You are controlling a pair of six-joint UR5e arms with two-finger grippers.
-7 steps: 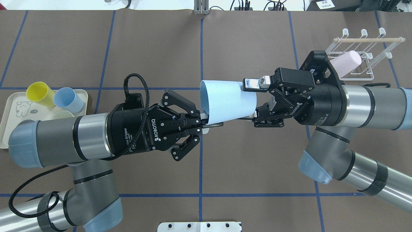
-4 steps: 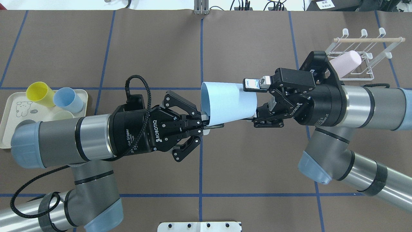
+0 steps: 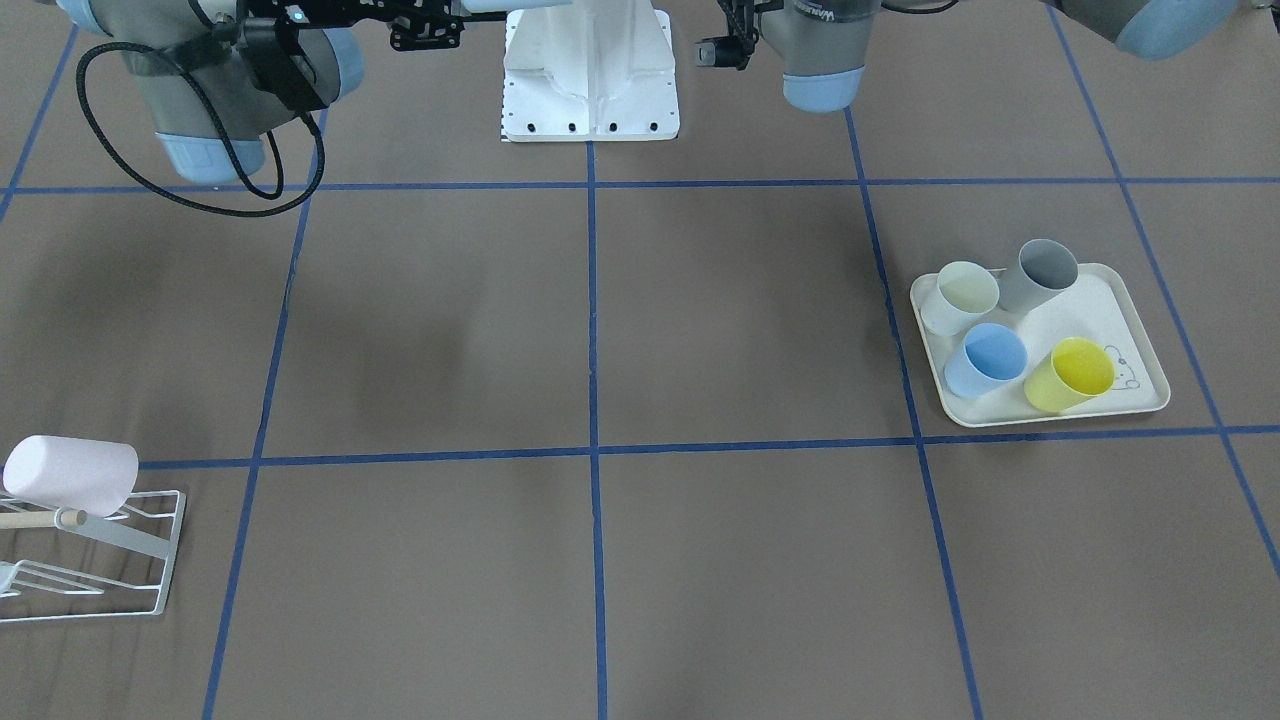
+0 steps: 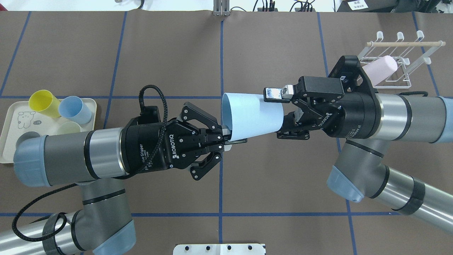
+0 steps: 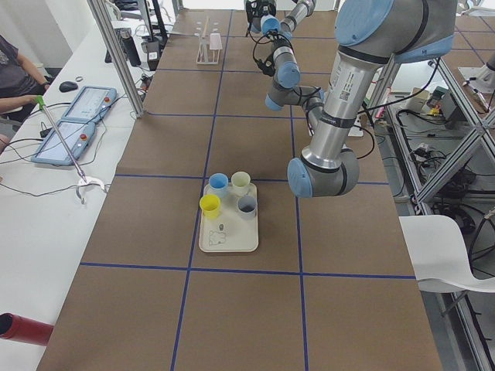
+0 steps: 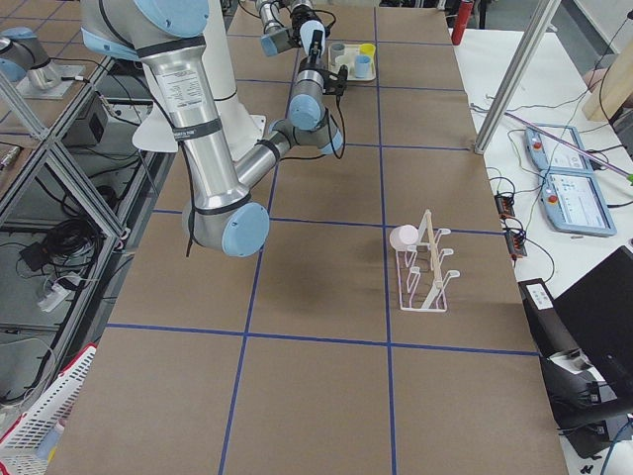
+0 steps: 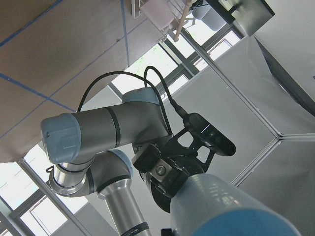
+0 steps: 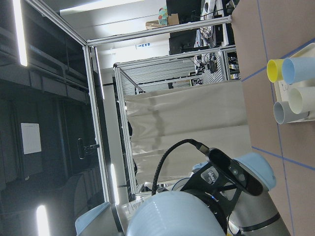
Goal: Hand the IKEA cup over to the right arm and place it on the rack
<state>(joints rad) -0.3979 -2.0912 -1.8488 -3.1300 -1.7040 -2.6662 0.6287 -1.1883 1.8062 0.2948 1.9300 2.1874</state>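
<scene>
The IKEA cup (image 4: 251, 115) is pale blue and lies on its side in the air over the table's middle, mouth toward the left arm. My left gripper (image 4: 228, 139) is shut on the lower part of its rim. The right arm's gripper (image 4: 275, 113) is open and straddles the cup's base end, one finger (image 4: 274, 94) above it and the other below. The right wrist view shows the cup's base (image 8: 172, 214) close up. The rack (image 4: 400, 76) stands at the far right, behind the right wrist, with a pink cup (image 4: 380, 69) lying on its prongs.
A cream tray (image 4: 10, 141) at the left edge holds yellow, blue, pale green and grey cups (image 3: 1010, 330). The robot's white base plate (image 4: 219, 249) sits at the near edge. In the exterior left view, a person's arm (image 5: 15, 73) rests at a side desk.
The right gripper has started to close around the cup's base end. The left arm and the cup have shifted slightly down and right.
</scene>
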